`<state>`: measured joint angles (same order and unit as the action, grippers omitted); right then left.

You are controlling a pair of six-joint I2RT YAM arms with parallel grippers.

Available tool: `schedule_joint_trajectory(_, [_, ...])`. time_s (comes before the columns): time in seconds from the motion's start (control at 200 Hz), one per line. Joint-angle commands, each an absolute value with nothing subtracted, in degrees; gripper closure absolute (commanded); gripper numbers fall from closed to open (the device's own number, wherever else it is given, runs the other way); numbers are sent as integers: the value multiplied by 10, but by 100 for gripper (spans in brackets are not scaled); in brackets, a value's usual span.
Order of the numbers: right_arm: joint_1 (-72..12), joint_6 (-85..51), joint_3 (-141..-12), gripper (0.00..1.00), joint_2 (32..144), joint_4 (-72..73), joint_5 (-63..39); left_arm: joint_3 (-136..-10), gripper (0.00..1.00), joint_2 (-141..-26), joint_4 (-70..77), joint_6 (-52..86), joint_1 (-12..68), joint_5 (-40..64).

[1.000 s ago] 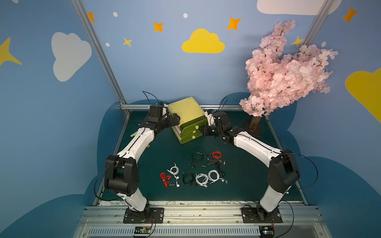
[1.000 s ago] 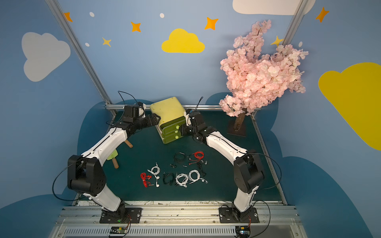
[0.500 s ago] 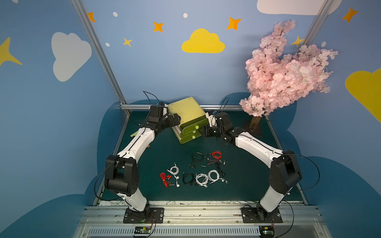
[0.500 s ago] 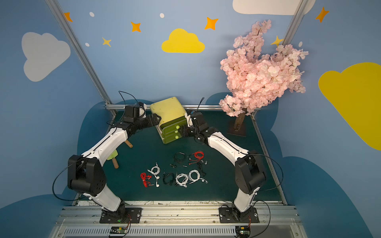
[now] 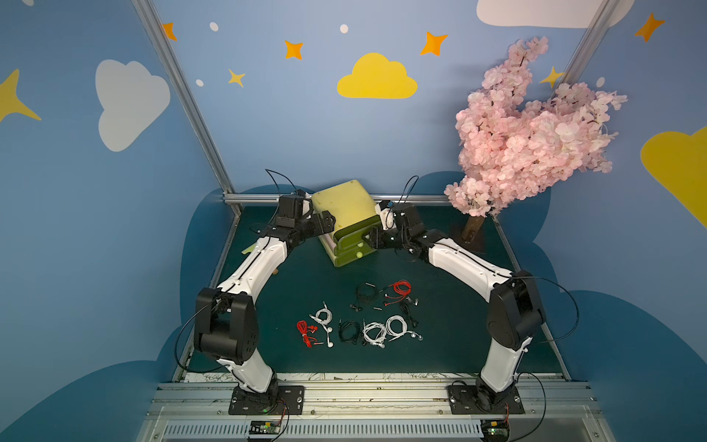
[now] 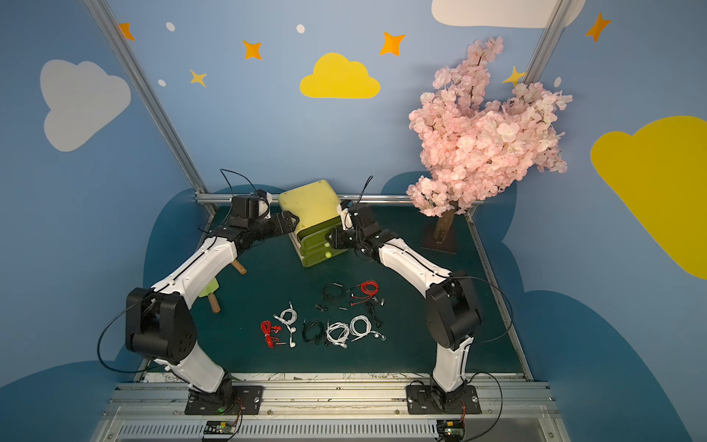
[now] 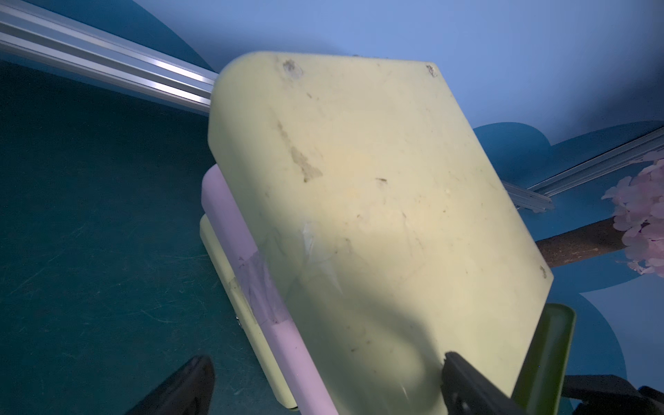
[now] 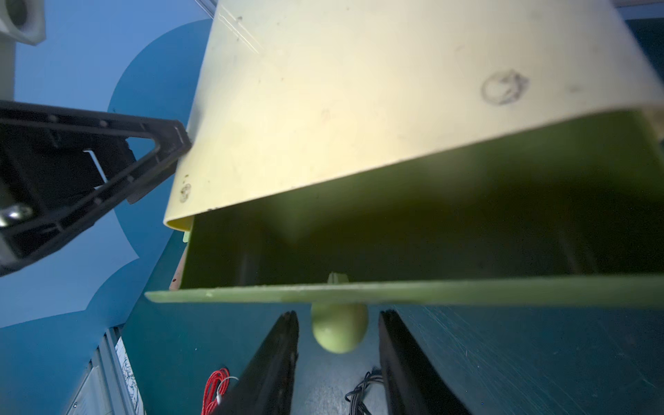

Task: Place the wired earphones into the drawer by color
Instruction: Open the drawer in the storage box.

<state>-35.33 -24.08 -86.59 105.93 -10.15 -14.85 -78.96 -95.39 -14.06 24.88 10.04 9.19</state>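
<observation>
Over on the left, the left gripper has its black fingers spread as wide as they go, holding nothing, with one fingertip against the left edge of the pale yellow plastic three-drawer cabinet. The cabinet stands at the far middle of the dark green mat, and its olive-green top drawer is pulled partly out. The wired earphones all lie on the mat nearer to me. The near row runs red bundle, white bundle, black bundle, then two more white. Behind them lie a black, a red and a black. The right gripper has its fingers part open on either side of the drawer's round green knob, with a thin gap on each side and nothing gripped. A pink blossom tree fills the far right corner
</observation>
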Motion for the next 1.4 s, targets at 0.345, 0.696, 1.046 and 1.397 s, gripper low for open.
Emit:
schedule_joint_trajectory(0.345, [-352, -243, -889, 77, 1076, -94, -166, -791, 0, -960, -162, 246, 102, 89])
schedule_joint_trajectory(0.696, [-350, -246, -819, 81, 1019, -84, -153, -793, 0, -961, -163, 249, 102, 87])
schedule_joint_trajectory(1.046, [-343, -245, -754, 82, 966, -101, -147, -788, 0, -960, -163, 252, 102, 84])
schedule_joint_trajectory(1.397, [-337, -244, -714, 82, 930, -102, -148, -784, 0, -956, -163, 255, 102, 80])
